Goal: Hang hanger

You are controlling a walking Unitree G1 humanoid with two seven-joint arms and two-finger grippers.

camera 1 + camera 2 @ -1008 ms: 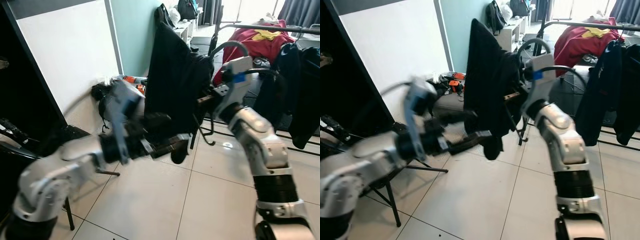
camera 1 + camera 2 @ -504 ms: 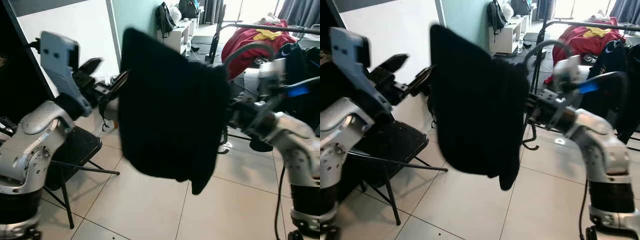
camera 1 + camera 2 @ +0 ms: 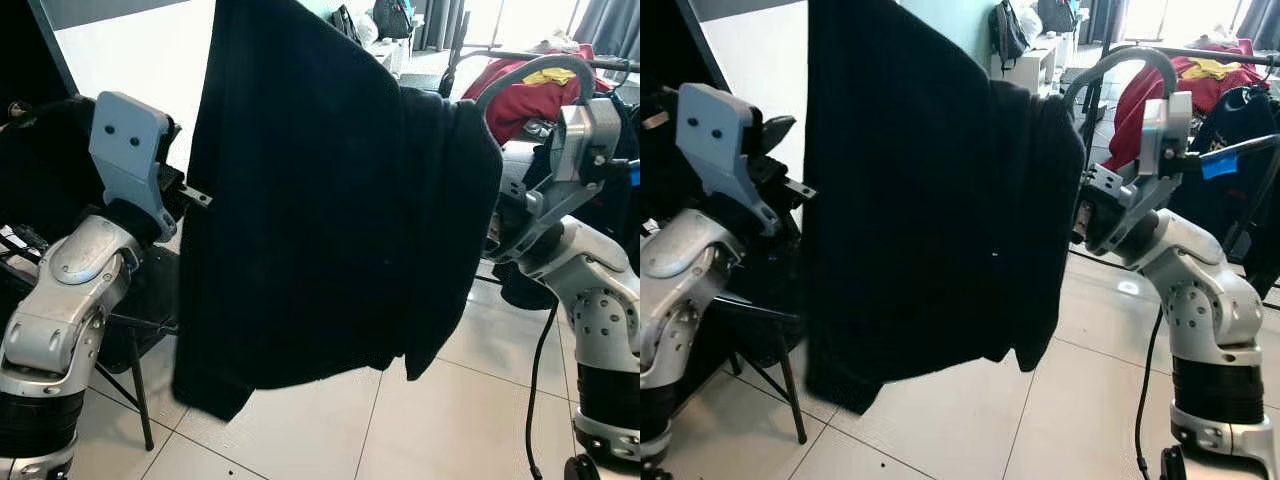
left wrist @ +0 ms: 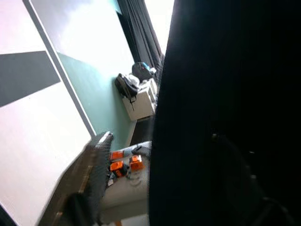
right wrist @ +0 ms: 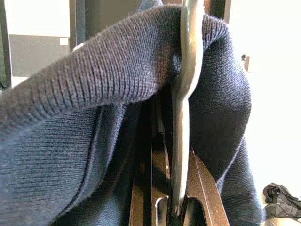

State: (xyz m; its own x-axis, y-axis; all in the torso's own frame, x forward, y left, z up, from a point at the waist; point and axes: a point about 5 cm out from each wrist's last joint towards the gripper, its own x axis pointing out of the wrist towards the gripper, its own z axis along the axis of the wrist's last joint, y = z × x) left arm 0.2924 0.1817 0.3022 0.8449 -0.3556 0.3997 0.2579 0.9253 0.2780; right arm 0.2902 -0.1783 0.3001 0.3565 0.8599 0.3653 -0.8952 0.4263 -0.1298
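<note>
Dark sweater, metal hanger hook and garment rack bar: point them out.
Dark sweater (image 3: pixel 330 220), left eye view, middle of its body.
Metal hanger hook (image 5: pixel 187 70), right wrist view, its shank.
Garment rack bar (image 3: pixel 1200 52), right eye view, top rail.

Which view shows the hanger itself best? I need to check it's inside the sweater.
The right wrist view: the metal hanger runs up through the knit sweater at close range. In both eye views and the left wrist view the dark sweater covers it.
</note>
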